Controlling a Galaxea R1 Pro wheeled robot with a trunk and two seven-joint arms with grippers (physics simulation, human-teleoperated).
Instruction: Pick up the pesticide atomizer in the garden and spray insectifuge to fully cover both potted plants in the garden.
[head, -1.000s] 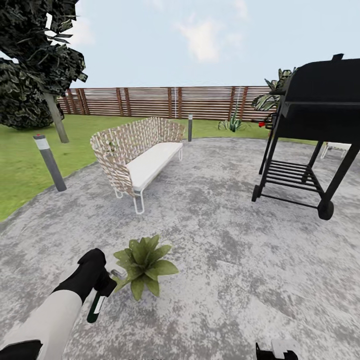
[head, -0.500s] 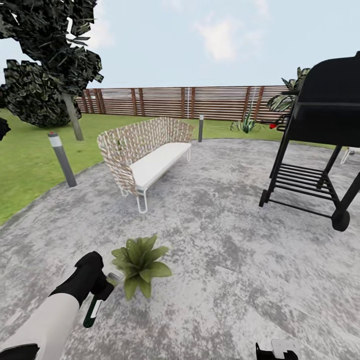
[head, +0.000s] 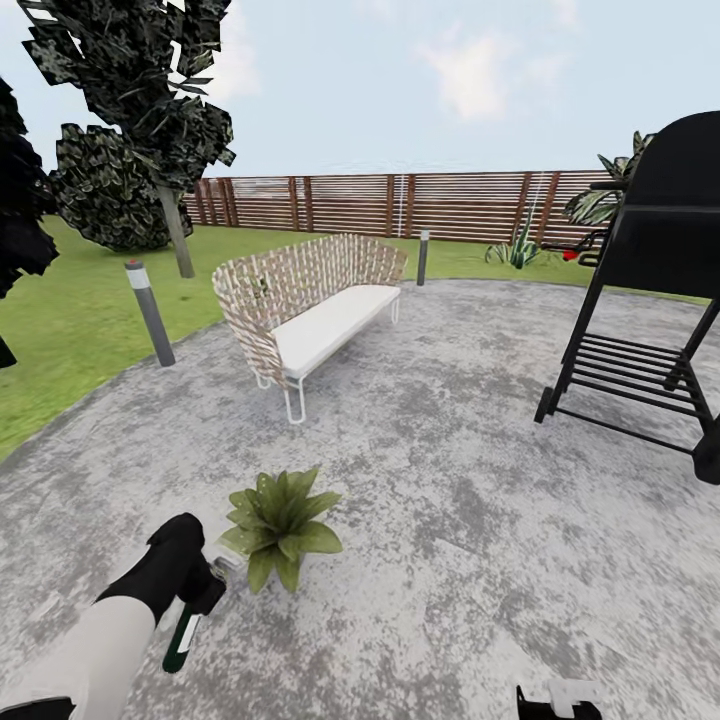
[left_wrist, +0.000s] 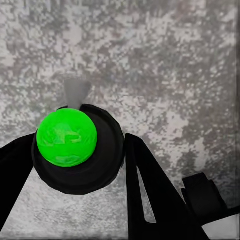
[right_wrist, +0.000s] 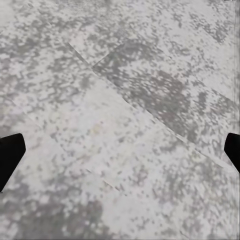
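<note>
The spraying step was in hand. On the patio (head: 450, 520), the plant (head: 280, 520) sat just beside the left gripper (head: 205, 590), whose jaws clamped the atomizer (head: 182, 630), long axis steeply tilted. Next, I judged, aim its nozzle plantward. The right gripper (head: 557, 698) jaws looked spread, empty.

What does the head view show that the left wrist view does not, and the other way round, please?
Head view alone: the potted plant, the woven bench, the black grill, a bollard lamp, the fence and the lawn. Left wrist view alone: a bright green round end on the dark object between the fingers. Both: the left hand shut on the pesticide atomizer, over the grey stone patio.
</note>
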